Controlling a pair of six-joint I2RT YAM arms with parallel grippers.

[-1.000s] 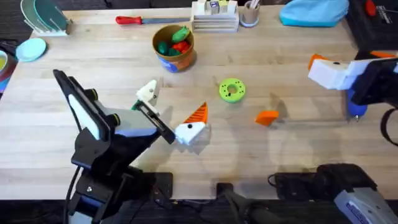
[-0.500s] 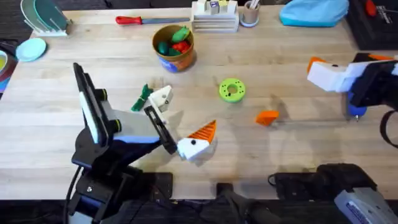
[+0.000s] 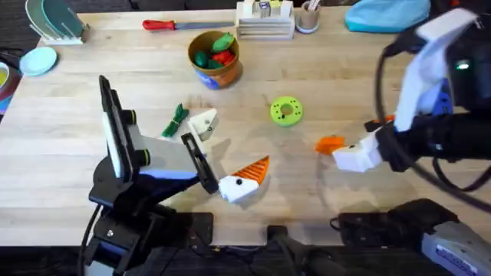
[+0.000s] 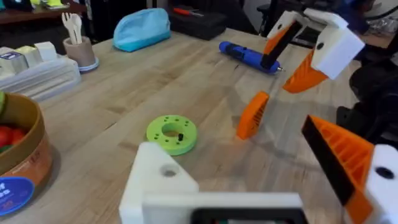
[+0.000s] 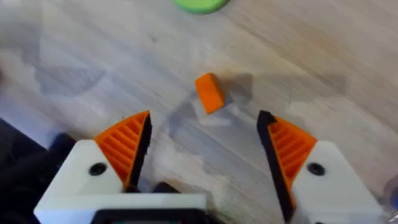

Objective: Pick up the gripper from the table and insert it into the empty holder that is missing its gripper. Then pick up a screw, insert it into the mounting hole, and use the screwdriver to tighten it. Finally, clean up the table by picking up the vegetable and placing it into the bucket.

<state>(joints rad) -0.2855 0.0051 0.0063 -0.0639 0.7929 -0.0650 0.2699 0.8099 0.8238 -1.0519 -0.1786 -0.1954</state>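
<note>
You won't find any text you can actually read here. The bucket (image 3: 214, 58) carries a blue label (image 4: 13, 192) near its base with small white marks on it, but they are too small and blurred for you to make out a word, brand or number. Just beside the bucket, the white box (image 3: 265, 18) has a small blue and yellow mark on top, equally illegible.
</note>
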